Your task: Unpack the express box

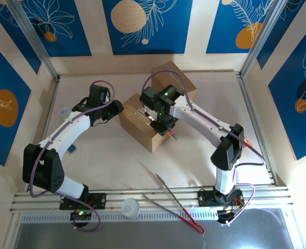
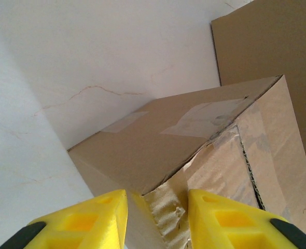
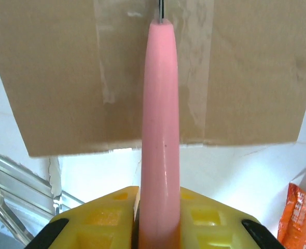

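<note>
Nearest us, a metal rail (image 1: 142,199) runs along the edge of the white table (image 1: 116,166), and a pair of red-tipped tongs (image 1: 176,203) lies across it. In the middle of the table we see the cardboard box (image 1: 142,124), set cornerwise. A second box (image 1: 176,78) stands just behind it. Beyond that rise walls (image 1: 148,26) of blue panels printed with leaves.

The left arm reaches in from the near left with its elbow bent. The left gripper (image 2: 157,199) is part open around a torn corner at the box's left side, one yellow finger on each side of it. The right arm bends in from the near right. The right gripper (image 3: 161,194) is clamped on a pink-handled knife (image 3: 161,104), whose thin tip meets the tape (image 3: 194,78) on the box.
</note>
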You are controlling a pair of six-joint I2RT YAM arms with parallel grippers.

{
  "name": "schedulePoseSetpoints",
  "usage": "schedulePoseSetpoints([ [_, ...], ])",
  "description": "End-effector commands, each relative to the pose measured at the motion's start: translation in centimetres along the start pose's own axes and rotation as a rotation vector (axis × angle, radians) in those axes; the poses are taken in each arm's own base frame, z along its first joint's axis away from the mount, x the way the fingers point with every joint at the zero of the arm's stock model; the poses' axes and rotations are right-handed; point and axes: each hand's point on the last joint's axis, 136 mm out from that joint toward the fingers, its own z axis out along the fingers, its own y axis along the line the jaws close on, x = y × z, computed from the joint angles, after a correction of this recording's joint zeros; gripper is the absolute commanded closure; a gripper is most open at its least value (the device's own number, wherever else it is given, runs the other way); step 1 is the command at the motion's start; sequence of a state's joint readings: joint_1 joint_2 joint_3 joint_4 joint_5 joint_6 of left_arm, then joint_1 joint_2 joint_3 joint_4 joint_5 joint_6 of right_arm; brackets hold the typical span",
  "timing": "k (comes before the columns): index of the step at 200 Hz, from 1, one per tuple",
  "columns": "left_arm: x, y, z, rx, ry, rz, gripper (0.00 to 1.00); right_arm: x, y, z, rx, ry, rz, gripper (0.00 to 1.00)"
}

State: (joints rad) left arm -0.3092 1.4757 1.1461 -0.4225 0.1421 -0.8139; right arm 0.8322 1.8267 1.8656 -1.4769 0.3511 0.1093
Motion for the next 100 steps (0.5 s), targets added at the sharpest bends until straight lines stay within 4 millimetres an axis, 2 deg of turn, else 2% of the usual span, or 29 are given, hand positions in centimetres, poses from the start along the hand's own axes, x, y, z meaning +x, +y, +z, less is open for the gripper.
schedulePoseSetpoints([
  [1,2.0,4.5,1.3,-0.143,0.075,-0.041,0.65,4.2,0.2,-0.2,-0.013,0.116,0.038,1.00],
  [78,1.6,4.5,1.8,-0.142,0.078,-0.039,0.65,9.3,0.8,-0.6,-0.052,0.175,0.162,1.00],
  [100,1.4,4.4,2.0,-0.137,0.081,-0.039,0.65,10.2,1.5,-1.1,-0.085,0.162,0.196,1.00],
])
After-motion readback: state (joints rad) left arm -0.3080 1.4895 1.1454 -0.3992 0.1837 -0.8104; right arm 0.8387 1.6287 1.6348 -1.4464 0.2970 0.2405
